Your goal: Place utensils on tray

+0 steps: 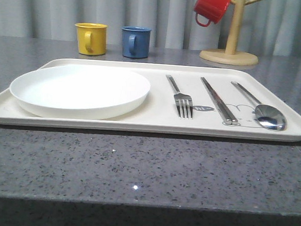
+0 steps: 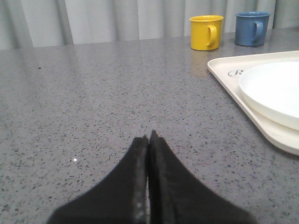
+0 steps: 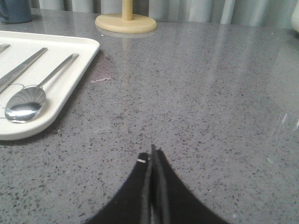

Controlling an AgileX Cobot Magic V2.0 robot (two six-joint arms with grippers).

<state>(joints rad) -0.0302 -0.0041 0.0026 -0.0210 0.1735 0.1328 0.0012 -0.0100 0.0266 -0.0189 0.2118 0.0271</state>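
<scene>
In the front view we see the fork [image 1: 183,101], chopsticks [image 1: 219,100] and spoon [image 1: 261,108] lying side by side on the tray [image 1: 155,124], right of the white plate [image 1: 80,91].

At the left wrist, our left pincer [image 2: 150,136] is clenched empty over bare counter, the tray off to one side.

At the right wrist, our right pincer [image 3: 152,154] is clenched empty, near the tray's spoon end.

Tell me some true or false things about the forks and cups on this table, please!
1. The fork, chopsticks and spoon all lie on the tray. True.
2. The white plate sits on the bare table. False: it sits on the tray.
3. The red mug hangs on the wooden stand. True.
4. The left gripper holds the spoon. False: it is shut on nothing.
5. The yellow mug stands on the tray. False: behind it.
</scene>
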